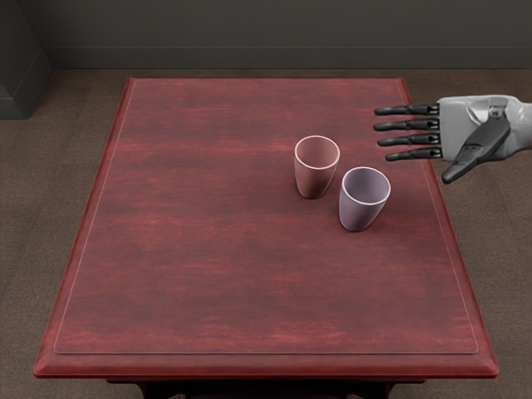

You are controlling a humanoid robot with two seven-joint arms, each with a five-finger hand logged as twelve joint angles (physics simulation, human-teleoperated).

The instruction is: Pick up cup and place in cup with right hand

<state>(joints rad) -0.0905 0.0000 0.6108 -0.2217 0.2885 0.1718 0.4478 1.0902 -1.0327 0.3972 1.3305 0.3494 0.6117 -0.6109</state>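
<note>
Table [208, 291]: red, streaked wood-grain top, raised moulded rim, fine inlaid border line. Floor [37, 216]: brown, carpet-like, fine-grained. Wall [249, 23]: dark grey, at 12 o'clock, with matching baseboard [249, 57]; a grey wall corner [15, 71] stands near 10 o'clock. Pink tumbler [314, 179]: smooth, tapered, pale-rimmed, upright on the tabletop, toward 1 o'clock of its centre. Lavender tumbler [357, 214]: same form, upright, just beside the pink one at its 4 o'clock. Right hand [414, 151]: white shell, black digits, fingers straight and spread toward 9 o'clock, thumb angled toward 8.
</note>
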